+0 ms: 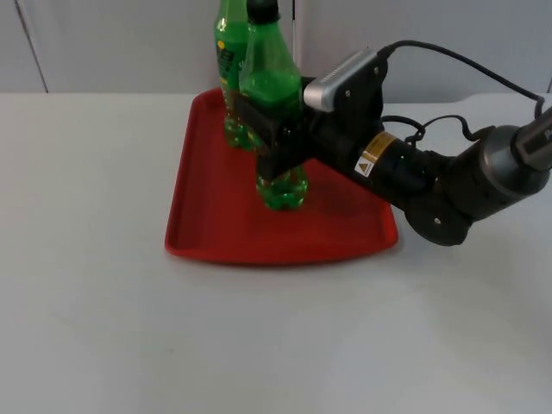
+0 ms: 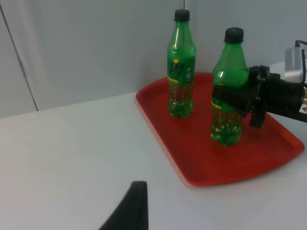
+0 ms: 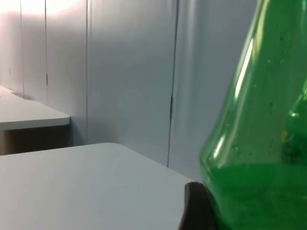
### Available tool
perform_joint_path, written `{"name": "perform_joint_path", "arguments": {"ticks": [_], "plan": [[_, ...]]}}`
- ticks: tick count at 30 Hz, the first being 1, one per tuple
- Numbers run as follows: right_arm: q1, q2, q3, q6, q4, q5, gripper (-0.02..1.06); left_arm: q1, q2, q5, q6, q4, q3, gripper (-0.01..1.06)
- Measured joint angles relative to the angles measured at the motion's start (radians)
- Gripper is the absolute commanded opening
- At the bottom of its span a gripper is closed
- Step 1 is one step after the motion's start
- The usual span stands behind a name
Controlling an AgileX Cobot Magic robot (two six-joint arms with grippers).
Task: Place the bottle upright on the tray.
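A green bottle (image 1: 276, 82) with a black cap stands upright near the middle of the red tray (image 1: 216, 220), its base on the tray floor. My right gripper (image 1: 272, 138) reaches in from the right and is shut on this bottle's label band. The left wrist view shows the same grip (image 2: 240, 103) on the bottle (image 2: 229, 72) over the tray (image 2: 216, 165). In the right wrist view the bottle's green shoulder (image 3: 264, 143) rises close beside a black fingertip (image 3: 195, 206). My left gripper (image 2: 132, 208) waits over the bare table, left of the tray.
A second green bottle (image 1: 229, 52) with a yellow-marked label stands upright at the tray's far corner (image 2: 181, 72), just behind the held one. White table top surrounds the tray, and the grey partition wall runs behind it.
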Motion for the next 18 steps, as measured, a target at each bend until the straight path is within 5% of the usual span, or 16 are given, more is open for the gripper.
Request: {"name": "perform_joint_path", "arguments": {"ticks": [2,7,8,11,18], "plan": [[0.0,0.0,0.0,0.0,-0.004,-0.001,0.18,0.0,0.0,0.0,0.0,0.0,0.0,1.05],[0.0,0.0,0.0,0.0,-0.006,-0.001,0.65,0.0,0.0,0.0,0.0,0.0,0.0,1.05],[0.0,0.0,0.0,0.005,-0.006,-0.003,0.65,0.0,0.0,0.0,0.0,0.0,0.0,1.05],[0.0,0.0,0.003,0.025,-0.008,-0.003,0.88,0.0,0.0,0.0,0.0,0.0,0.0,1.05],[0.0,0.003,0.072,0.023,-0.006,-0.003,0.92,0.0,0.0,0.0,0.0,0.0,0.0,1.05]]}}
